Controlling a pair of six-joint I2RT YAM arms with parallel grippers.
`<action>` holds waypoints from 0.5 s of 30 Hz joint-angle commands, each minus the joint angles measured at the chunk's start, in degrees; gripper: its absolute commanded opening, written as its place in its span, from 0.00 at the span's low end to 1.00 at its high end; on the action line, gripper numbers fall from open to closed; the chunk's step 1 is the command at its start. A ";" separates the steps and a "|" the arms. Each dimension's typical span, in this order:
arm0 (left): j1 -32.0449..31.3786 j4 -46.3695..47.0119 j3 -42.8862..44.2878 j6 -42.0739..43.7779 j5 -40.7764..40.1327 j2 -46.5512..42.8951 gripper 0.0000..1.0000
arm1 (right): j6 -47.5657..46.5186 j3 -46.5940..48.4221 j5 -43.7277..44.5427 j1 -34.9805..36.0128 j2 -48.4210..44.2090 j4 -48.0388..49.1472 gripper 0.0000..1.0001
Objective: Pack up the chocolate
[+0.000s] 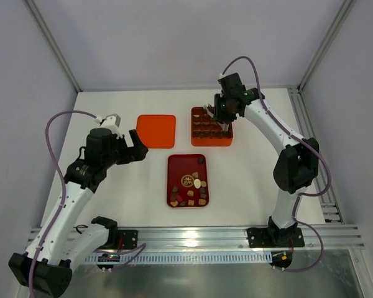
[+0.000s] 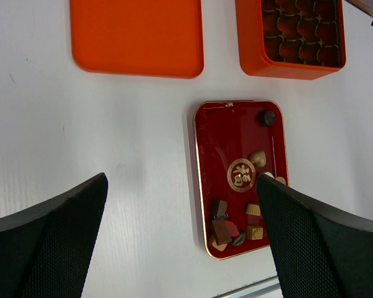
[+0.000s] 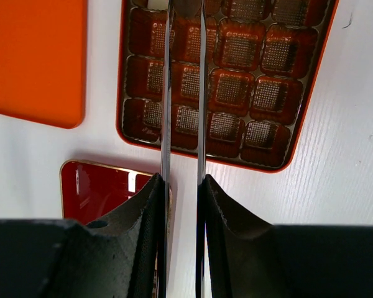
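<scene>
Several small chocolates (image 1: 196,186), dark brown, tan and cream, lie in the dark red tray (image 1: 171,180); they also show in the left wrist view (image 2: 236,217). My right gripper (image 1: 222,112) hangs over the orange grid box (image 1: 211,126), its fingers pressed on two thin metal tong blades (image 3: 168,93) that reach over the box's cups (image 3: 224,81). Whether the blade tips hold a piece I cannot tell. My left gripper (image 1: 133,146) is wide open and empty, above the table left of the tray (image 2: 230,133).
A flat orange lid (image 1: 156,130) lies left of the box, also in the left wrist view (image 2: 137,34) and right wrist view (image 3: 34,56). Most of the box cups seen from the right wrist look empty. A metal rail (image 1: 193,236) runs along the near edge.
</scene>
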 commanded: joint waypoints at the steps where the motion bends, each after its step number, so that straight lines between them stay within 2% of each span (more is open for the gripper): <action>1: 0.12 0.26 0.27 0.07 0.16 -0.40 1.00 | -1.34 3.84 0.29 -0.39 0.43 0.67 0.32; 9: 0.12 0.26 0.35 0.07 0.25 -0.23 1.00 | -1.25 2.26 2.14 -0.39 2.72 2.25 0.32; 15: 0.12 0.26 0.27 0.07 0.16 -0.31 1.00 | -1.25 1.73 2.32 -0.48 3.34 2.77 0.41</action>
